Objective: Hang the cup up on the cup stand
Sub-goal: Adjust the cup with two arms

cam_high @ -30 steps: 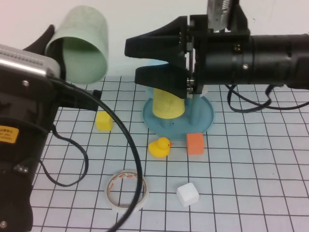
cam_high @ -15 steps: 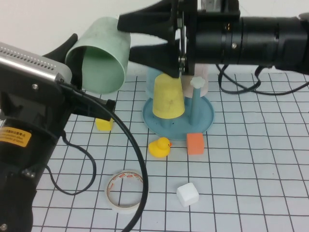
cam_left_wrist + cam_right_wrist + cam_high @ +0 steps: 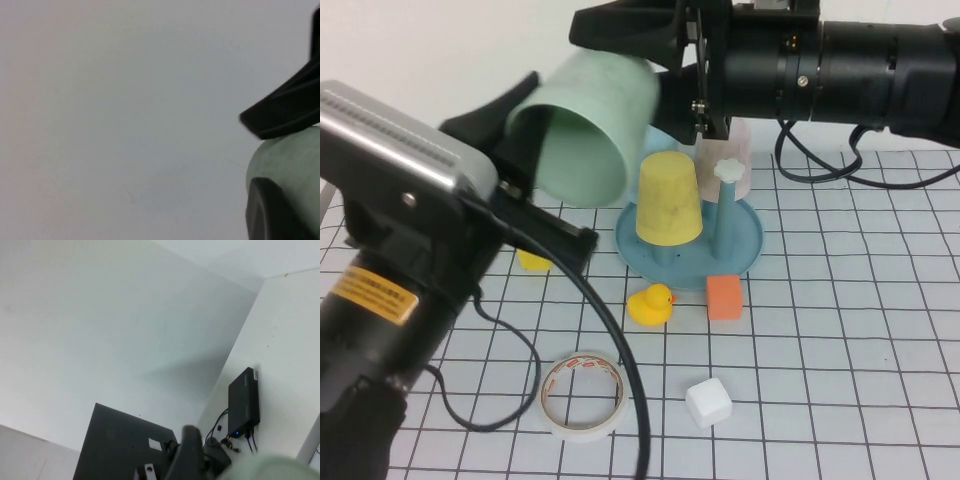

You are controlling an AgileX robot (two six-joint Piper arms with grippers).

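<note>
High view: left gripper [image 3: 535, 165] jaws pinching the cup [image 3: 588, 128] aloft, left of the cup stand [image 3: 688, 243], unhung; right gripper [image 3: 655, 55] jaws spread, far side.

Cup [image 3: 588, 130] raised left of the cup stand [image 3: 748, 243], duck [image 3: 651, 303] and block [image 3: 724, 297] before the stand, tape roll [image 3: 582, 393] nearer still

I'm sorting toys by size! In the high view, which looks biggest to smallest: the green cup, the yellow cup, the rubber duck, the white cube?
1. Green cup, held up nearer the camera, so maybe not truly bigger than the next
2. Yellow cup
3. Rubber duck and white cube look alike
</note>
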